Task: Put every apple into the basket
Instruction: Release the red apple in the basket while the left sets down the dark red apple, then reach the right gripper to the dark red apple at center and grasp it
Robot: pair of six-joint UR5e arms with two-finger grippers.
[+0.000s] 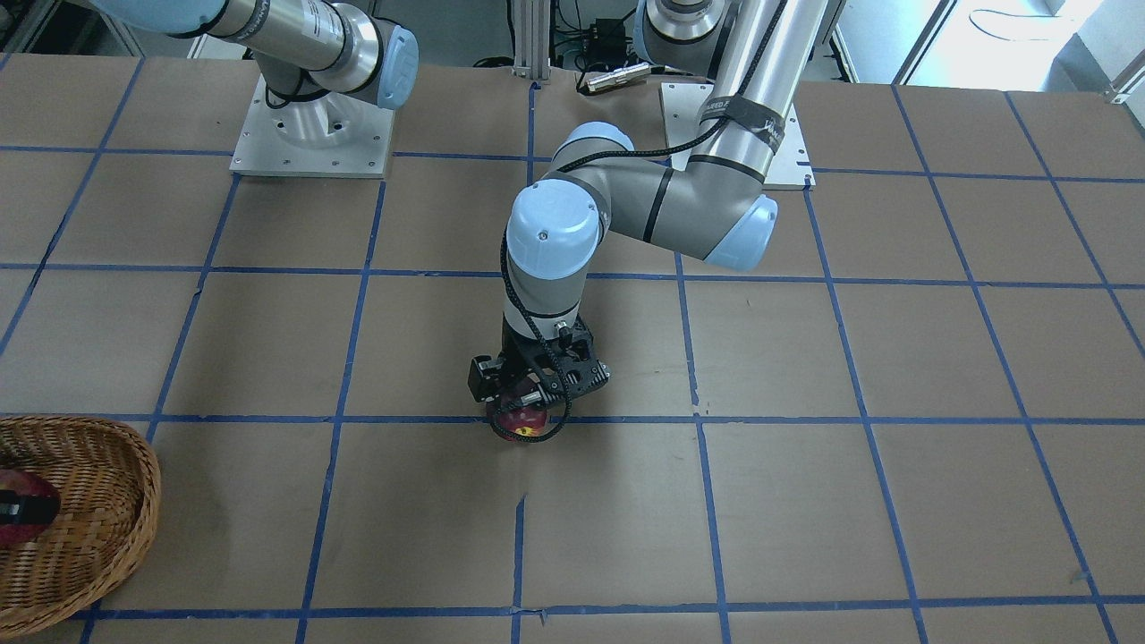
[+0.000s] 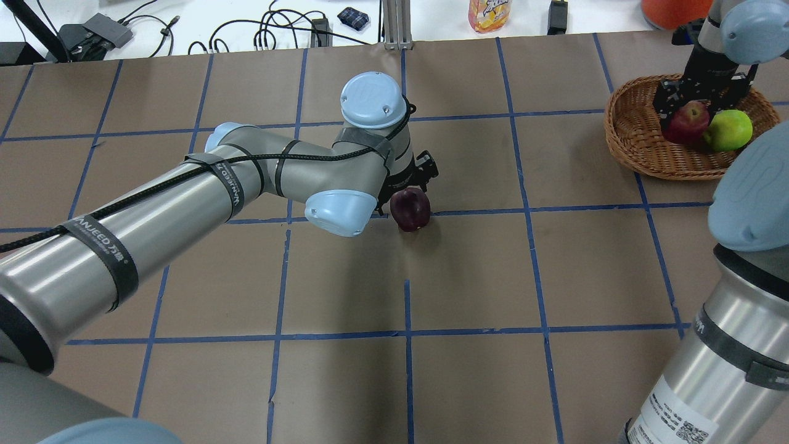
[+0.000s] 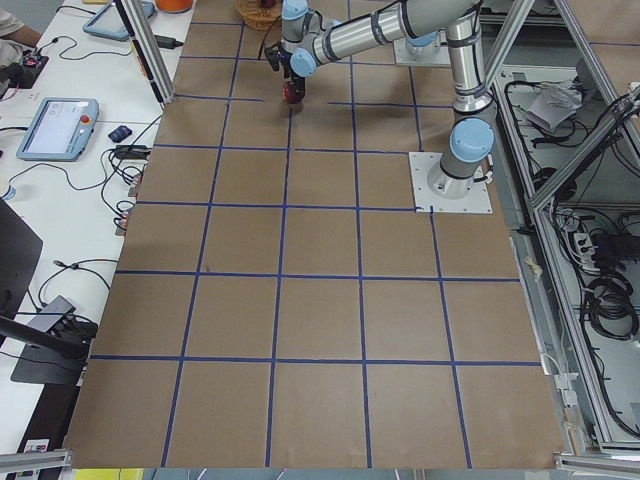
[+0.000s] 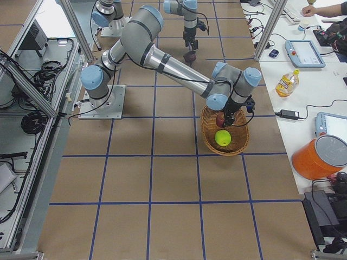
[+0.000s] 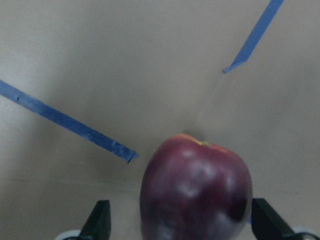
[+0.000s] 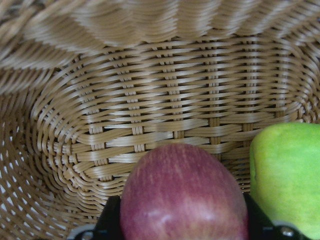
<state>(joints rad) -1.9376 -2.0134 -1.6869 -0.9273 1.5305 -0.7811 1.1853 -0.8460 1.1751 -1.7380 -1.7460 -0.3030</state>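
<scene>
Left end effector [image 5: 181, 205], spread, straddles the dark apple [image 5: 195, 192]: centre, then close. Right end effector [image 6: 181, 210] pinches the red apple [image 6: 182, 187] in the basket [image 6: 150, 100], green apple [image 6: 285, 175] at 3 o'clock.

Brown-papered counter [image 2: 474, 277] gridded with blue tape [image 2: 585, 208]; at the overhead view's top edge, a drink bottle [image 2: 490, 15] and tangled black cables [image 2: 266, 38].

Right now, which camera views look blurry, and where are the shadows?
Left wrist view: the maroon apple is soft, too close to focus. Right wrist view: the red apple blurs while the basket weave is sharper. Overhead view: the left arm casts a soft shadow on the table.
</scene>
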